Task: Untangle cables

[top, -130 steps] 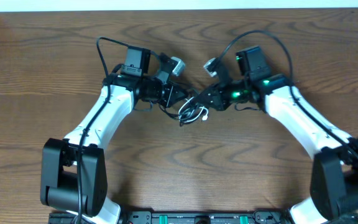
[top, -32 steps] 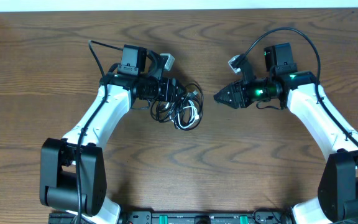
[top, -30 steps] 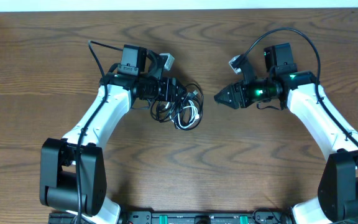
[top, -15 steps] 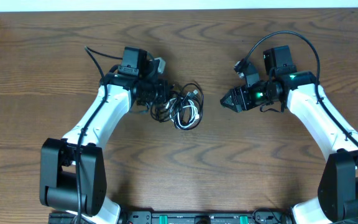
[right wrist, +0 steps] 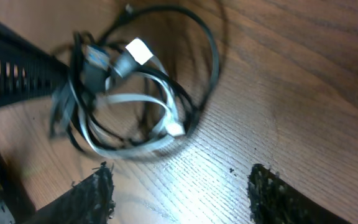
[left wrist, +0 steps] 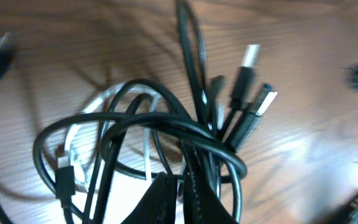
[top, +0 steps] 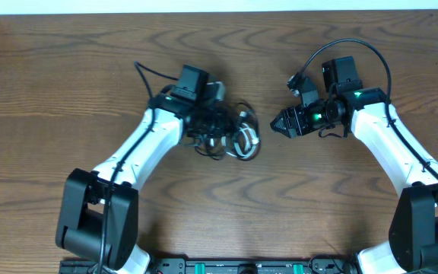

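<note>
The cables lie tangled in one bundle at mid-table. The black cable [top: 223, 120] [left wrist: 166, 124] loops around the shorter white cable [top: 247, 141] [left wrist: 107, 99] [right wrist: 132, 146], and its metal plugs [left wrist: 248, 62] stick out of the knot. My left gripper [top: 217, 125] [left wrist: 180, 182] is shut on black cable loops at the left of the bundle. My right gripper [top: 278, 124] [right wrist: 182, 186] stands open just right of the bundle, apart from it, with nothing between its fingers [right wrist: 95, 193].
Bare wooden table [top: 226, 205] surrounds the bundle. The left arm's dark finger [right wrist: 17, 78] reaches in at the upper left of the right wrist view. The table's far edge [top: 219, 12] meets a white wall.
My left gripper shut on the black cable and carried the bundle to the right, toward the right gripper. The right gripper's jaws spread wider and it moved away from the bundle.
</note>
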